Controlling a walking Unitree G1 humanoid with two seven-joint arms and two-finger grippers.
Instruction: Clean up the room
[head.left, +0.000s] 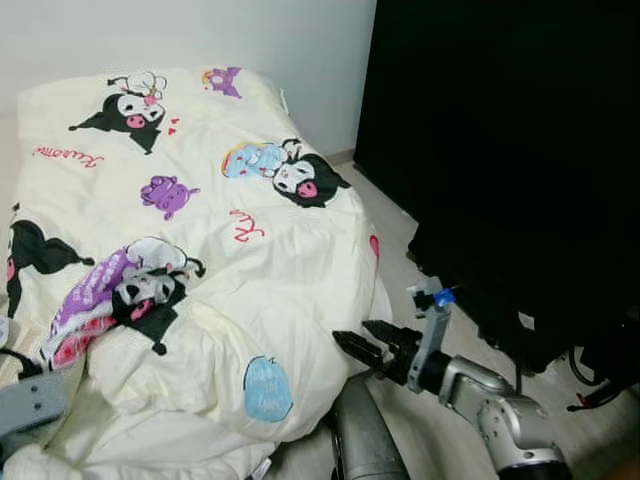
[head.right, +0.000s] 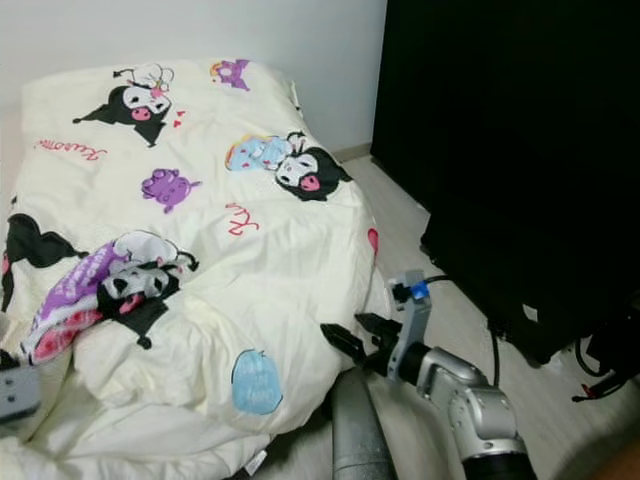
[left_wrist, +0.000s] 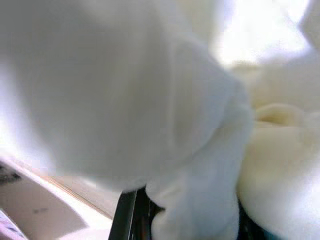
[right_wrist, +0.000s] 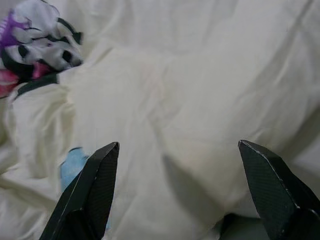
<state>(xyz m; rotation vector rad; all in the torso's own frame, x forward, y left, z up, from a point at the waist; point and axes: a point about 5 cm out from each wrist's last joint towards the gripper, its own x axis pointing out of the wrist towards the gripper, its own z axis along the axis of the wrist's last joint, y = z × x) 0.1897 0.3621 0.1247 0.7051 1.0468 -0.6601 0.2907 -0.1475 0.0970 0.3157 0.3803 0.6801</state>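
A cream duvet (head.left: 200, 230) printed with cartoon figures lies rumpled over the bed, its near edge bunched up and hanging at the front right. My right gripper (head.left: 352, 332) is open beside that hanging edge, close to a blue speech-bubble print (head.left: 267, 388) and apart from the cloth. In the right wrist view the two black fingertips (right_wrist: 102, 170) stand wide apart, with the duvet (right_wrist: 190, 100) just ahead. My left arm's grey wrist (head.left: 30, 400) rests at the duvet's near left corner. In the left wrist view, white cloth (left_wrist: 150, 100) presses right up against the camera.
A tall black cabinet or curtain (head.left: 510, 150) stands close on the right, with cables (head.left: 590, 385) on the pale floor (head.left: 400, 215) at its foot. A white wall (head.left: 250, 35) runs behind the bed. A grey rounded part (head.left: 365, 435) rises at the bottom centre.
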